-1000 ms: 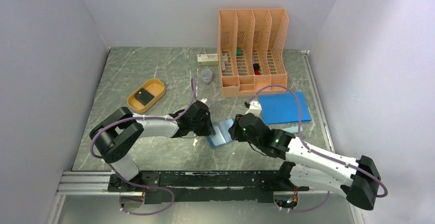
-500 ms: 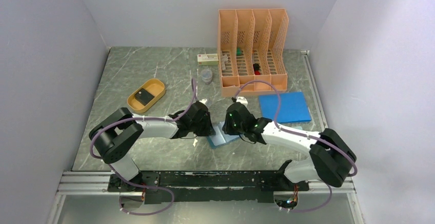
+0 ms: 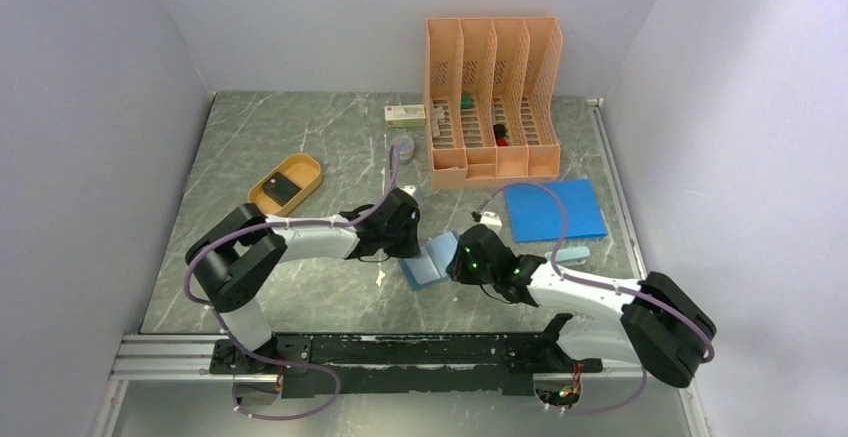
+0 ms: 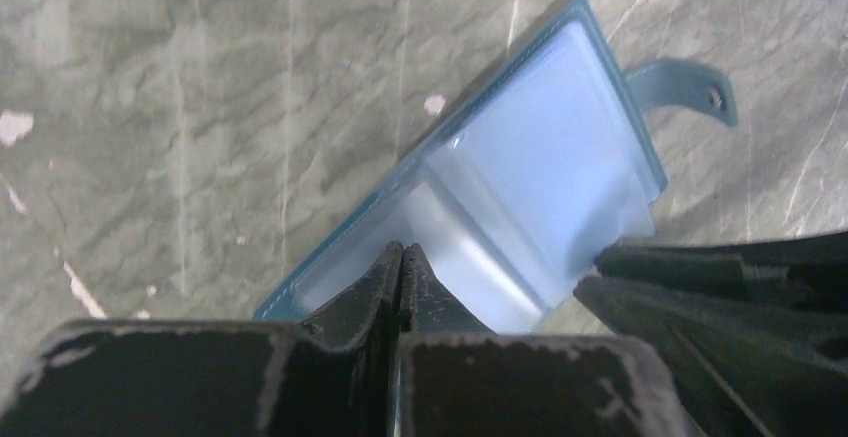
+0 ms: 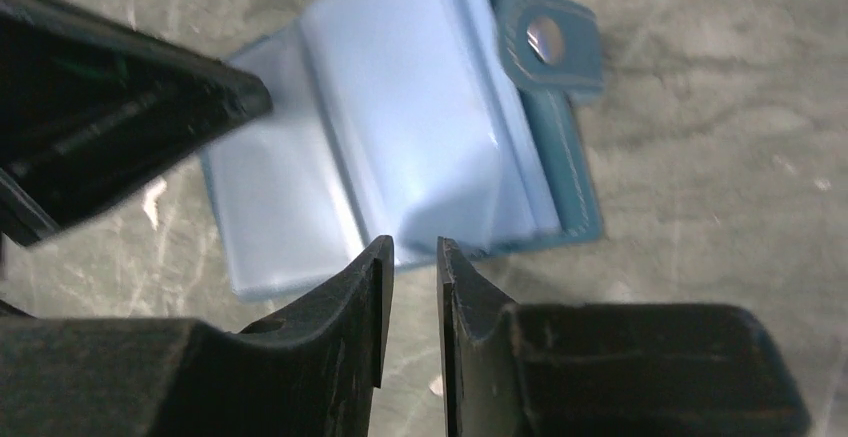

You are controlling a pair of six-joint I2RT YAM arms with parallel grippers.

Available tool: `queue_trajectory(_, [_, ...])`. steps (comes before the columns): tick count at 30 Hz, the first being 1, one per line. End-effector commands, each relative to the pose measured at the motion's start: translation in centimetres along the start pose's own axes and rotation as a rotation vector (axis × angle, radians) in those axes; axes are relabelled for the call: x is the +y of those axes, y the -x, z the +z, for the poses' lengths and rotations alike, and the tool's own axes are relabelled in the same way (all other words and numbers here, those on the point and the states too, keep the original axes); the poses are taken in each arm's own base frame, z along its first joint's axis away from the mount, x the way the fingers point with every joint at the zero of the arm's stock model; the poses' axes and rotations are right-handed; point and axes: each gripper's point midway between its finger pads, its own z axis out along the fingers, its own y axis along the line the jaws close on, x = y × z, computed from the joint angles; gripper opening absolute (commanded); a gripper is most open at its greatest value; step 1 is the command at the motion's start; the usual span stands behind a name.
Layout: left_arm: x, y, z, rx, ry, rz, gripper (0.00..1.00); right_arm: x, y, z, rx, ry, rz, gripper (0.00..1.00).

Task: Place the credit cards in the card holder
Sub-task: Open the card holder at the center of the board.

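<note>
Seen from above, both wrists cover the ends of the open card holder on the bench, so the jaws show only in the wrist views. The left arm and right arm stretch low towards each other. The left jaws are pressed together, tips on the clear pocket; whether they pinch it is unclear. The right jaws stand a slit apart at its edge. One credit card lies in the orange tray.

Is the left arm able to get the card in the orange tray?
Probably not yet: nothing blocks the card in the tray, but the left gripper seems shut on the wallet.
</note>
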Motion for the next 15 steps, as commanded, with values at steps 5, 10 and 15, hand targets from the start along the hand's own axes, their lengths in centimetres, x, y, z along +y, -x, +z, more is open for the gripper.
queue_trajectory(5, [-0.5,1.1,2.0,0.01,0.015,0.082,0.05,-2.8,-3.1,-1.4,0.029,-0.061,0.082,0.26])
queue_trajectory(10, [-1.3,1.8,2.1,0.004,-0.005,0.09,0.05,-0.3,0.1,-3.2,-0.045,-0.007,0.052,0.27])
queue_trajectory(15, [-1.4,1.7,1.3,-0.009,-0.02,0.083,0.05,3.0,5.1,-4.9,-0.138,0.026,-0.03,0.3])
